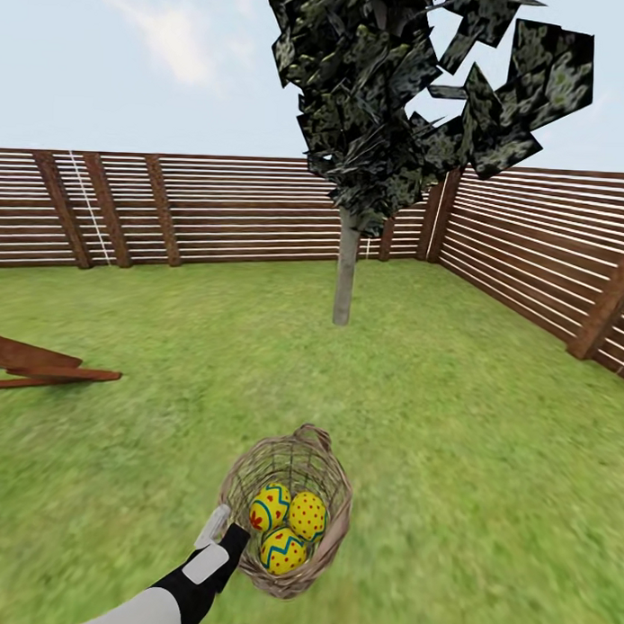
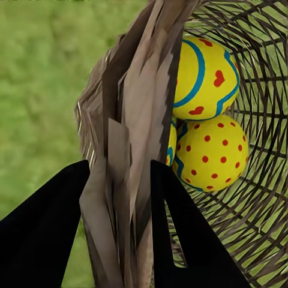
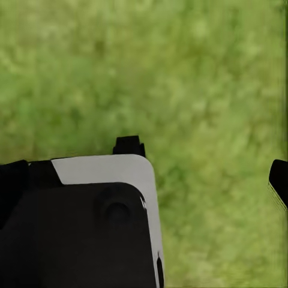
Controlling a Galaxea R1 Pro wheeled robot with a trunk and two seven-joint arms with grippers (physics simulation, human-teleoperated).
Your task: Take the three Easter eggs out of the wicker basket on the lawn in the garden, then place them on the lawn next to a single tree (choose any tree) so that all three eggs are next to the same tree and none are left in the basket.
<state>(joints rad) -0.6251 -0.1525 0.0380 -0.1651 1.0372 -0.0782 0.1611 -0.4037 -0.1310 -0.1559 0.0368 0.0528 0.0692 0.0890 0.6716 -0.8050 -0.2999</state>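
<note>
left end effector [image 2: 117,198] clamps wicker basket [image 2: 129,120] rim, eggs [image 2: 207,150] inside.

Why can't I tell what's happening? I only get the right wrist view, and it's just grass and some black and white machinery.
Observer: The left end effector is clamped on the wicker basket, one finger inside its wall and one outside.
Operator: Is anything in it?
Observer: Yes, three Easter eggs, all inside.
Operator: Is there a tree nearby?
Observer: One tree stands ahead on the lawn, well apart from the basket.
</note>
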